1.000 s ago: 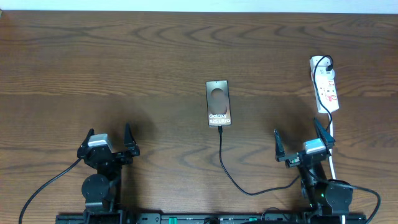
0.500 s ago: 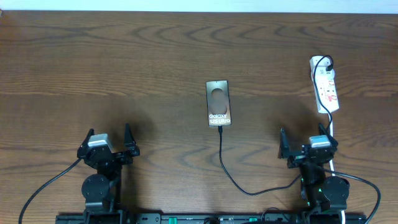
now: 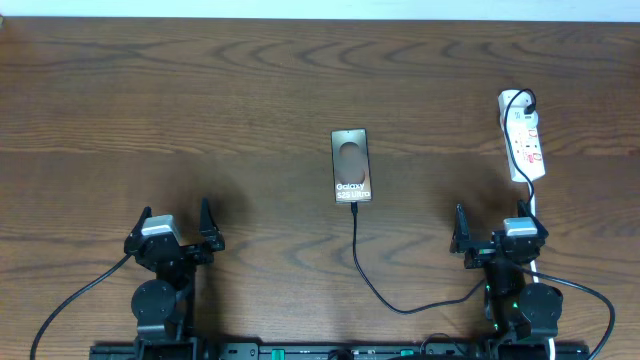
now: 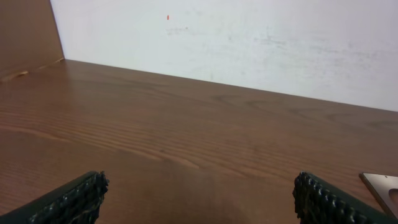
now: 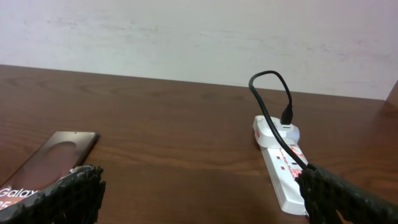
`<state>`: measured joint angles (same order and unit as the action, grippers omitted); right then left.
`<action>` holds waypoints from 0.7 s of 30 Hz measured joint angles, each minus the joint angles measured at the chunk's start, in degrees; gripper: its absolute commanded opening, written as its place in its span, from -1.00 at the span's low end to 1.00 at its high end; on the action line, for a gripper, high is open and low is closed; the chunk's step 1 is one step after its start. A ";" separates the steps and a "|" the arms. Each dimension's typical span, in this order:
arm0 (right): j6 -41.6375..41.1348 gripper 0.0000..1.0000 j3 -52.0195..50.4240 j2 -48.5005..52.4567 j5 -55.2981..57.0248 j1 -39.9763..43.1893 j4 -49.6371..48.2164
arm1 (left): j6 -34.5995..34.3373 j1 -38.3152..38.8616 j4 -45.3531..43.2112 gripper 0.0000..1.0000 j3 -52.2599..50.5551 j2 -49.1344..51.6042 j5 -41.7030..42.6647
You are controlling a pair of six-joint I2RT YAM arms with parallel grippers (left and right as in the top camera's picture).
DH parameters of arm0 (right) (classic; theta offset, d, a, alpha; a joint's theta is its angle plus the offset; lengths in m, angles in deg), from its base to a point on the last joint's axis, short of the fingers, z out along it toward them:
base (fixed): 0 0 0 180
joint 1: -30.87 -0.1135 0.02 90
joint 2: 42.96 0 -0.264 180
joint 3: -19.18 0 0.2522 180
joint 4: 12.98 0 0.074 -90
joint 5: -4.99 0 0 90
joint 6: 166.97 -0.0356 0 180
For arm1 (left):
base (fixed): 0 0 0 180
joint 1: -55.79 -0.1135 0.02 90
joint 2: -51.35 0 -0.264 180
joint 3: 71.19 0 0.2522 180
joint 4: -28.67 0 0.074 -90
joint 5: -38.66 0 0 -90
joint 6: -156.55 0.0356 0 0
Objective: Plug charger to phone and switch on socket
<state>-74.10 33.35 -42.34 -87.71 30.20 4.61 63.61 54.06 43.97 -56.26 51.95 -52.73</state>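
Records phone (image 3: 352, 166) flat at centre of counter (image 3: 200, 100). Finds charger (image 3: 372, 285) tip touching its near edge, cable looping toward near right. Places socket (image 3: 524, 140) by right edge, toward far corner. Notes left claw (image 3: 176, 216) and right claw (image 3: 495, 222) spread wide at near edge.

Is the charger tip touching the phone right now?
Touching. Overhead view: the charger meets the near short edge of the phone with no visible gap between them.
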 measured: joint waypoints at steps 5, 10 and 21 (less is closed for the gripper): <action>-0.81 0.98 0.00 0.00 0.07 0.00 0.02 | 0.00 0.00 0.00 0.95 0.00 0.00 0.00; -0.98 0.99 0.00 0.00 0.13 0.00 0.02 | 0.00 0.00 0.00 0.95 0.00 0.00 0.02; -0.98 0.99 0.00 0.00 0.15 0.00 0.02 | 0.00 0.00 0.00 0.95 0.00 0.00 0.00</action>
<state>-75.08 33.35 -42.34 -87.56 30.20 4.64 63.61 54.06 43.97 -56.26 51.95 -52.73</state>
